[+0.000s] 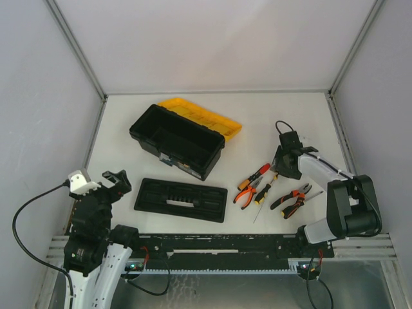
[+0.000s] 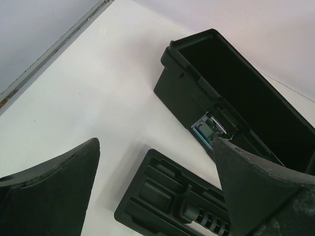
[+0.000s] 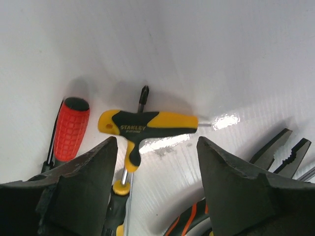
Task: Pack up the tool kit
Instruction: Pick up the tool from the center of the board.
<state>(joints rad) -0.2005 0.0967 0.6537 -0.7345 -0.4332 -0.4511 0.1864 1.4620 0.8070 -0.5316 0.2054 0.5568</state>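
Note:
The black toolbox (image 1: pixel 177 140) stands open at the back left, its yellow lid (image 1: pixel 203 118) folded behind it. The black inner tray (image 1: pixel 181 200) lies on the table in front of the box. My left gripper (image 1: pixel 116 183) hovers open left of the tray; the tray (image 2: pixel 172 196) and the teal latch (image 2: pixel 209 130) show between its fingers. My right gripper (image 3: pixel 157 147) is open over the tools, holding nothing. A yellow-and-black T-handle driver (image 3: pixel 147 123) lies just past its fingertips, beside a red-handled screwdriver (image 3: pixel 71 129).
Two orange-handled pliers (image 1: pixel 246 195) (image 1: pixel 291 198) and a yellow-black screwdriver (image 1: pixel 265 190) lie on the table right of the tray. Grey walls close in the table on three sides. The arms' mounting rail (image 1: pixel 225 244) runs along the near edge.

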